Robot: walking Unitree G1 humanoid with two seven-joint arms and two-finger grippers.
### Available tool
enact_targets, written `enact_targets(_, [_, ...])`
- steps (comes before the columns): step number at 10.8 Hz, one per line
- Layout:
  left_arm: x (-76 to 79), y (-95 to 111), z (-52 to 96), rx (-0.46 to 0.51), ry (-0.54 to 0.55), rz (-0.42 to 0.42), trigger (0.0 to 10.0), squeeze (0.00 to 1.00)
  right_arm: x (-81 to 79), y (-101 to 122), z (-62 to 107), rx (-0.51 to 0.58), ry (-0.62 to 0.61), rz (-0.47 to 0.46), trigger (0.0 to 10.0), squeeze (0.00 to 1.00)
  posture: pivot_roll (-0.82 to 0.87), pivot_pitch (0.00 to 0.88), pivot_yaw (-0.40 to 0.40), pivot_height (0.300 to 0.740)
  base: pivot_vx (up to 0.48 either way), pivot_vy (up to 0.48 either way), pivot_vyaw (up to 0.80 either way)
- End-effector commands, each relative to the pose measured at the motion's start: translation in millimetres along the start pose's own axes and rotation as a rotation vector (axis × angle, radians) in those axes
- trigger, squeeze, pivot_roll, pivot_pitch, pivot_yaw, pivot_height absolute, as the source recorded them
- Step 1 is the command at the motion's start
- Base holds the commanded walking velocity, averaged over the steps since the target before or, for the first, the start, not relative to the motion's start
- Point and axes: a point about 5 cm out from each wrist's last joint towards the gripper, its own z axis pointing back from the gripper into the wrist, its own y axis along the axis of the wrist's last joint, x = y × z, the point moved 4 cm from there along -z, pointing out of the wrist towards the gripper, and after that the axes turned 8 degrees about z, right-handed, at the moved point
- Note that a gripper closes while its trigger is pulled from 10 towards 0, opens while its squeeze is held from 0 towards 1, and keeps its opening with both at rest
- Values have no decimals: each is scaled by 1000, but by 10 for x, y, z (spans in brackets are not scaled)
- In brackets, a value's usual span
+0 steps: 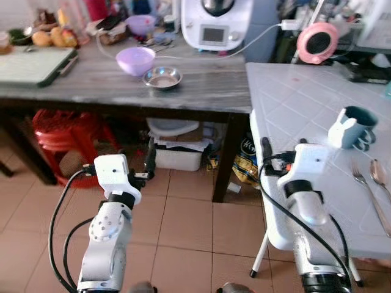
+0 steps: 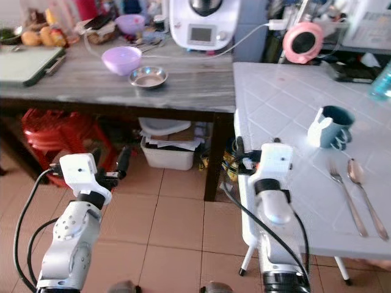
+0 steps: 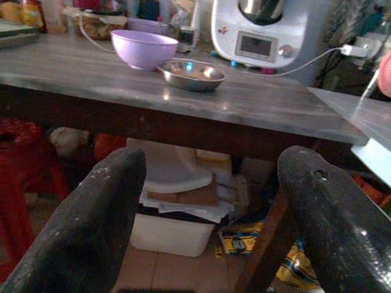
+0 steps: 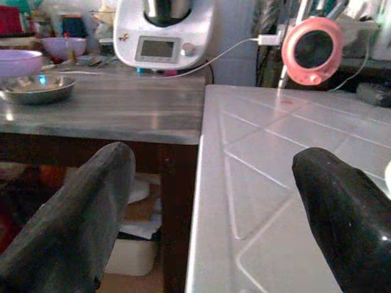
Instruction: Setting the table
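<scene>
On the grey wooden counter, a purple bowl stands beside a small steel bowl. The white tiled table to the right carries a dark blue mug, a fork and a spoon. My left gripper is open and empty. It hovers above table height and points toward the counter. My right gripper is open and empty too. It sits at the white table's left edge, a little above its top.
A white kitchen machine and a pink round device stand at the back. Red stools and a white lidded bin sit under the counter. A cutting board lies at the counter's left.
</scene>
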Motion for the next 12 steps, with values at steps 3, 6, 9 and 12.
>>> enact_targets(3, [-2, 38, -10, 4, -3, -13, 10000, 0, 5, 23, -33, 3, -3, 2, 10000, 0, -41, 28, 0, 740, 0, 0, 0])
enact_targets(6, [14, 28, -5, 0, -8, -10, 10000, 0, 28, 19, -28, -1, -7, 4, 10000, 0, -45, 33, -2, 740, 0, 0, 0])
enact_targets(9, [20, 21, -3, -3, -10, -10, 10000, 0, 31, 17, -30, -4, -5, 5, 10000, 0, -45, 36, -3, 740, 0, 0, 0])
enact_targets(12, [29, 20, -3, -4, -16, -11, 10000, 0, 42, 13, -34, -6, -7, 7, 10000, 0, -45, 38, -3, 740, 0, -257, 0])
